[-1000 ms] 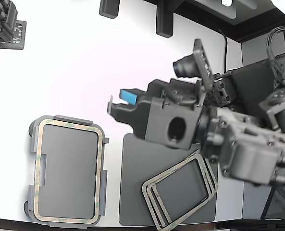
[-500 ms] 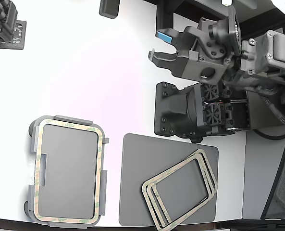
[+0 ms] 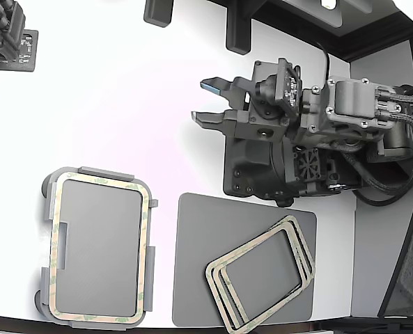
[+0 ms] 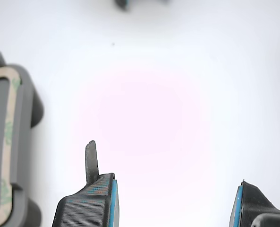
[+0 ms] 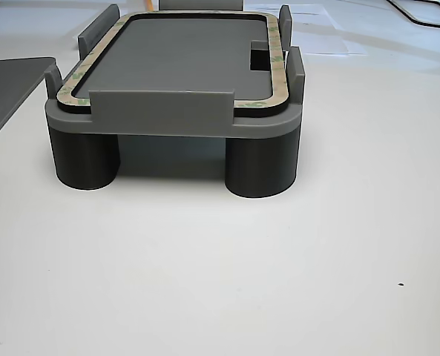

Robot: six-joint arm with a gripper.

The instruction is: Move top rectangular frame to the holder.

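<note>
White bench (image 3: 115,104), glossy, with a pinkish glare patch mid-surface. Dark fixtures along the far edge at the exterior view's top; black equipment in the top-left corner. Grey wall or panel at the right edge.

Arm (image 3: 359,132) reaching in from the exterior view's right, lying roughly level, wrist and body stacked over a dark block (image 3: 258,163). End effector (image 3: 209,101) pointing left over bare bench, jaws wide apart, nothing between them. Blue pads on the inner faces of the fingers (image 4: 99,198) in the wrist view, only white bench in the gap.

Holder (image 3: 98,245) at the exterior view's lower left, long axis running near-to-far, standing on round legs as the other view shows. Frame (image 3: 145,209) seated flat on its rim inside the raised tabs, long axis matching the holder's. Same frame (image 5: 275,52) hugging the rim in the other view; a corner of it (image 4: 7,137) visible in the wrist view.

Mat (image 3: 199,257), darker grey, just right of the holder. Stack of frames (image 3: 262,275) on the mat, skewed, long axis running from near-left to far-right, edges fanned slightly so that separate layers show. End effector well apart from both stack and holder.
</note>
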